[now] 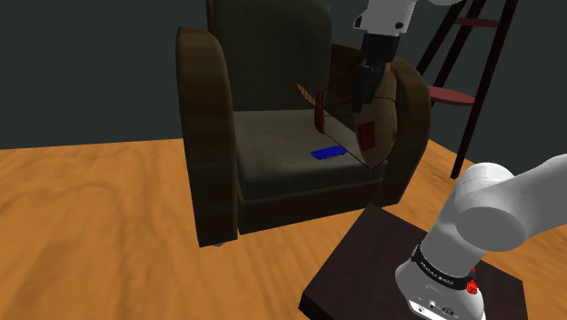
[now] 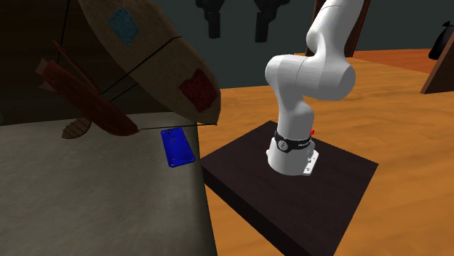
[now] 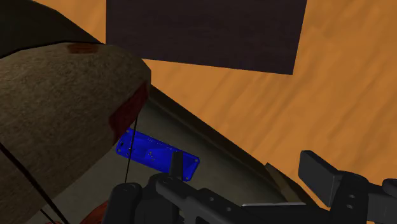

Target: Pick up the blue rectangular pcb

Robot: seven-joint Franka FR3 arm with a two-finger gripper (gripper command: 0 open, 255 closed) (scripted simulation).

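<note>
The blue rectangular pcb (image 1: 327, 152) lies flat on the armchair's grey seat cushion (image 1: 273, 145), near the seat's right side in the shoulder view. It also shows as the blue board (image 2: 176, 147) at the cushion's edge, and as the pcb (image 3: 156, 154) below and ahead of my fingers. My black gripper (image 1: 366, 88) hangs well above it, over the chair's seat, open and holding nothing. Its fingers (image 2: 212, 20) stand apart. A brown oval object (image 1: 371, 123) with red patches and thin black strings leans right beside the pcb.
The dark brown armchair (image 1: 204, 136) has tall padded arms on both sides of the seat. The oval object (image 2: 145, 58) overhangs the cushion close to the pcb. My dark stand (image 2: 291, 196) rests on the wooden floor (image 1: 91, 227). A dark red ladder-like shelf (image 1: 472, 86) stands behind the chair.
</note>
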